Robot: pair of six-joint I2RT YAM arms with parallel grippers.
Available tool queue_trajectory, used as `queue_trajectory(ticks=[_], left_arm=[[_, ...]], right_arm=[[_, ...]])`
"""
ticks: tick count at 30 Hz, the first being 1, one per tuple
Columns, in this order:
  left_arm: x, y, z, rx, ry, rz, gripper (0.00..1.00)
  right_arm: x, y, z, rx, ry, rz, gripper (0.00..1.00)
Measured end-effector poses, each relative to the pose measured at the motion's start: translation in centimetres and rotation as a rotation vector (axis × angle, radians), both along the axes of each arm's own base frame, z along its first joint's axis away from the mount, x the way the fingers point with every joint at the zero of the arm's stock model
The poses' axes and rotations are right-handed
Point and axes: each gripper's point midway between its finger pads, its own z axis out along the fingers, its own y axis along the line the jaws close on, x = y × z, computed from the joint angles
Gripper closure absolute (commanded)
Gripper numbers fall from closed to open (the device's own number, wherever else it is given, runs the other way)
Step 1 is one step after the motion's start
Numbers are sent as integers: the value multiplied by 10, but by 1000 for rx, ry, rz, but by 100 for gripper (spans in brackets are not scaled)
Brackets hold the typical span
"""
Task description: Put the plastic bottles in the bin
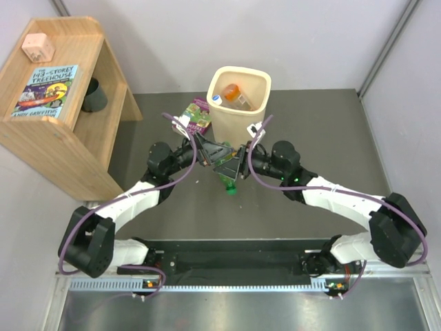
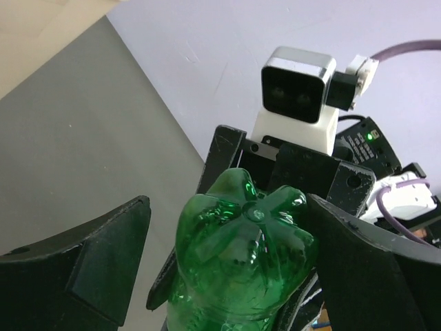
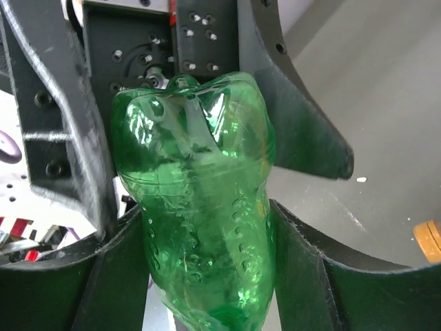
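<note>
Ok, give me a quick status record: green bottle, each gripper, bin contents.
green bottle: between both grippers, on the near side of the bin
right gripper: shut on green bottle
left gripper: open, fingers either side of the bottle's base
bin contents: orange bottle and clear bottle
stage: looks like a handover; green bottle not yet binned

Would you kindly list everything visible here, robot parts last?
green bottle: one, green, between the grippers
orange bottle: one, orange, in the bin
clear bottle: one, clear, in the bin
bin: one, cream, far centre
wooden shelf: one, pale, far left
book: one, blue, atop shelf
small block: one, pink, atop shelf
dark cup: one, dark, inside shelf
pack: one, green-purple, beside bin
left gripper: one, black, open around green bottle
right gripper: one, black, shut on green bottle
</note>
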Motion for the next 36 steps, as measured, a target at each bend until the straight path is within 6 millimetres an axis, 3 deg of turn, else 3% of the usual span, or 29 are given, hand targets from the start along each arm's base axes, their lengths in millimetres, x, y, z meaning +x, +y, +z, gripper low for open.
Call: queue_trajectory(ticks=[2,4,6,7,9,13,15,19,23,28,30,31,33,34,35,36], left_arm=[[-2,-1,-1,4,-4,-13,23],[-5,-1,-1,8,-9,-27,42],[-6,-2,-1,10,-13,-38,55],[-7,-2,-2,13,-15,-41,73],[-7,-2,-3,15,-10,-47,84],[-4,-2,-3,29,-12,-42,100],[8,1,6,36,-20,-15,100],[57,13,58,24,-108,83,100],[117,17,129,6,-251,171,100],[177,9,179,31,-398,242,100],[202,4,186,61,-439,271,95],[214,2,184,79,-452,287,84],[233,0,175,110,-464,315,51],[245,-2,164,134,-460,327,11],[254,-3,156,149,-457,335,1],[264,-5,144,170,-446,343,1]], right_arm=[[2,2,0,1,3,1,100],[2,3,-2,0,6,1,98],[3,4,-6,-5,13,-1,72],[4,5,-7,-7,15,-2,39],[4,5,-7,-9,20,-1,1],[7,2,-12,-45,17,-28,0],[7,-3,-15,-77,14,-52,0],[4,-18,-4,-94,-25,-110,0],[2,-36,5,-105,-53,-168,0],[1,-50,-4,-176,-54,-210,0],[-1,-56,-11,-215,-48,-219,0],[-2,-59,-13,-231,-46,-224,0],[-5,-66,-15,-255,-46,-231,0],[-7,-70,-15,-267,-45,-239,0],[-8,-73,-15,-274,-46,-245,1],[-9,-77,-15,-283,-45,-256,0]])
